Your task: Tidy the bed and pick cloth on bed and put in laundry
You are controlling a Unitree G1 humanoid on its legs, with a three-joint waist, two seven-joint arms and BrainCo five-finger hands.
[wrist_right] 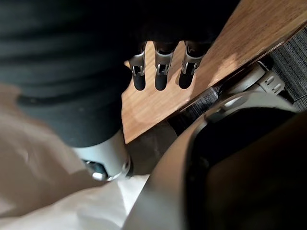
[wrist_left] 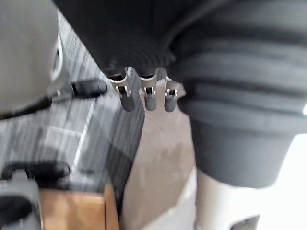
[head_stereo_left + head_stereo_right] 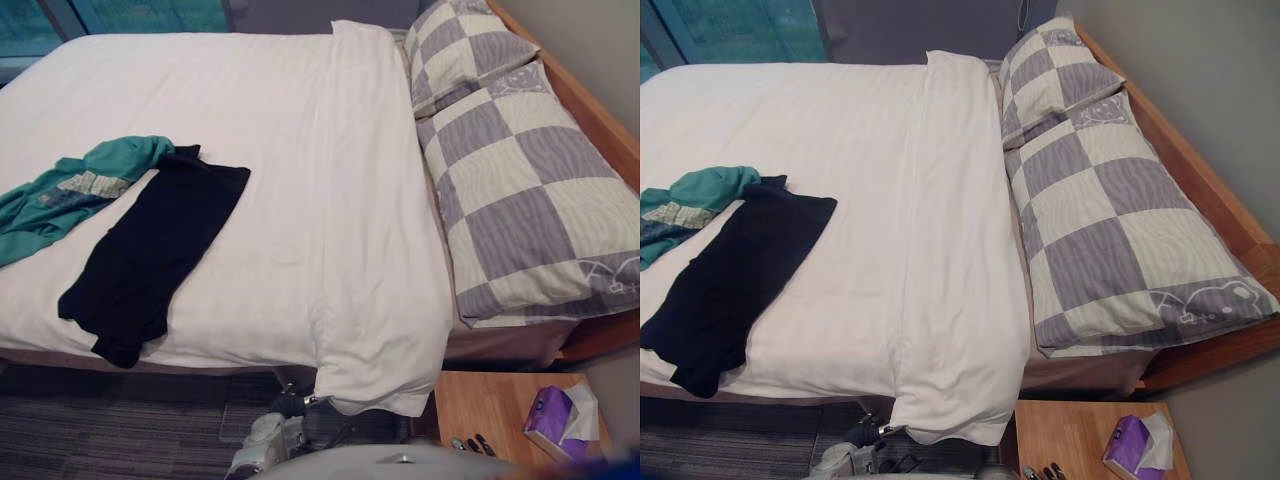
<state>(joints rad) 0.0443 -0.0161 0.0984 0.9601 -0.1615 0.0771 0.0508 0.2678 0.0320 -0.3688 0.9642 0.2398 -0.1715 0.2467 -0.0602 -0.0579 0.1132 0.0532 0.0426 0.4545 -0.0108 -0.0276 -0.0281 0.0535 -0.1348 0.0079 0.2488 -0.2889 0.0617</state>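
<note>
Looked like the pickup hadn't started: the black top (image 3: 150, 250) and teal shirt (image 3: 70, 190) lay touching on the near left of the bed (image 3: 330, 150). Left hand (image 2: 149, 98) and right hand (image 1: 160, 74) hung low, fingers straight and loose, holding nothing. I'd guess the next move called for a reach left to the black one.
</note>
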